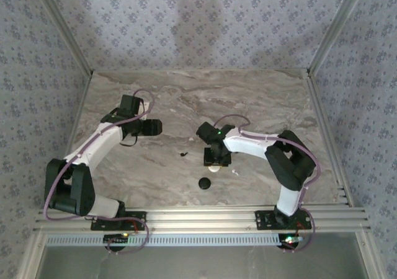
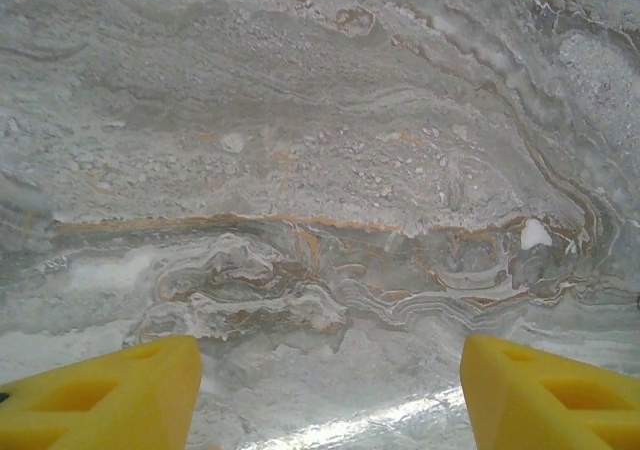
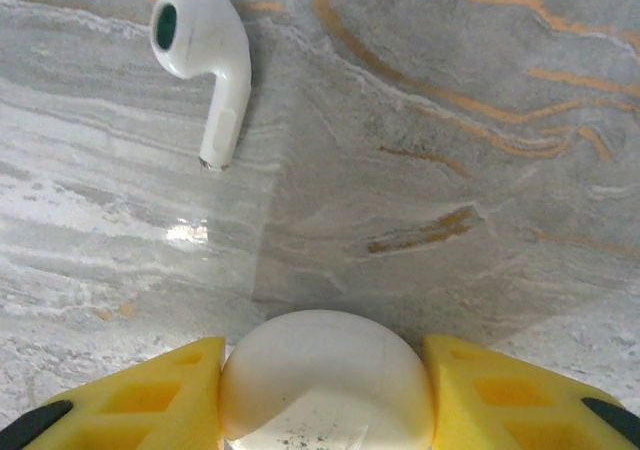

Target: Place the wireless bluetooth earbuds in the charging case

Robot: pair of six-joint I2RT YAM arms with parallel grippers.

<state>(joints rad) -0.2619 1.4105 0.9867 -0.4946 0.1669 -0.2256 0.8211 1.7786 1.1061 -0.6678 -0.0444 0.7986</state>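
The wireless bluetooth earbuds I can make out are loose on the grey marble-patterned tabletop [image 1: 260, 99], so I judge the task barely begun. One glossy white plastic earbud [image 3: 205, 65], with a bulbous head and a short stem, lies on its side a little beyond the white round domed charging case [image 3: 322, 405] and apart from it. From above, a white speck [image 1: 236, 172] just beside that case, on the side away from my left arm, is probably this earbud. A tiny dark curved speck [image 1: 183, 154] near the case, on my left arm's side, looks like a black earbud, though it is too small to be sure. A black round disc [image 1: 205, 183], which I take for a second case, sits just beside the white one, towards my bases.

My right gripper [image 3: 325, 362] has its yellow fingers [image 3: 150, 405] pressed against either side of the white case, clamped on it as far as I can see. I cannot tell whether its lid is up. My left gripper [image 2: 330, 370] hangs over bare table well off to the left of the case, fingers wide apart with nothing between them.

What is left, by my reckoning, is nearly everything: opening or steadying the case, picking up each earbud, and seating it.
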